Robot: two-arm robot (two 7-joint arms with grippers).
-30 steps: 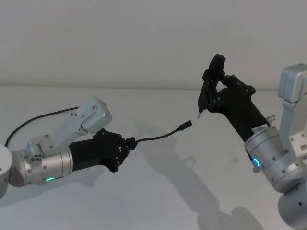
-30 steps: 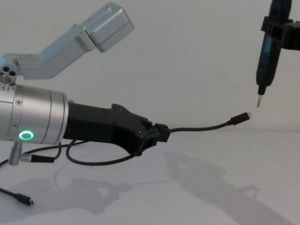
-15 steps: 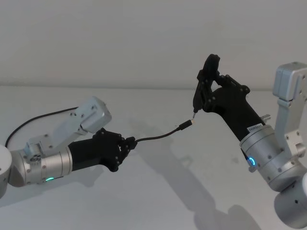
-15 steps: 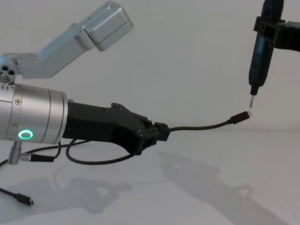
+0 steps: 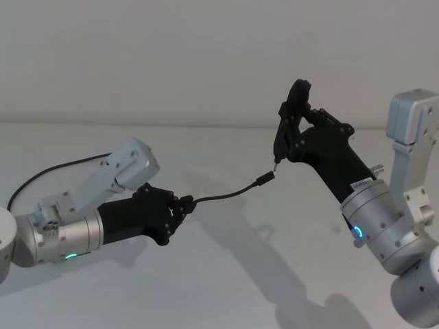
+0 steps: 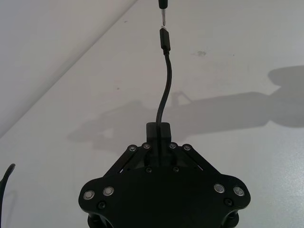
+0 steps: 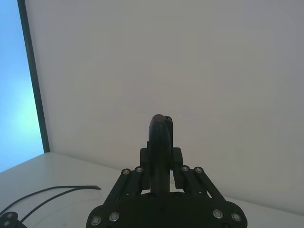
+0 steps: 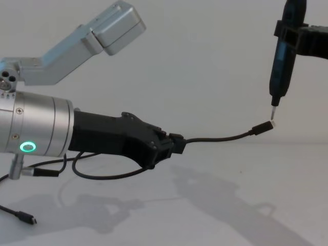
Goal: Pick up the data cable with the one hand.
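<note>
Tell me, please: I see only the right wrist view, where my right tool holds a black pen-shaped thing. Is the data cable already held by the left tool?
Observer: Yes. In the chest view the left tool is shut on the data cable and holds it above the table.
Operator: Where is its plug?
Observer: In the head view the plug points toward the right tool. The metal tip of the black pen is just above it; I cannot tell if they touch.
Operator: And the rest of the cable?
Observer: In the chest view a slack loop of it hangs below the left tool.
</note>
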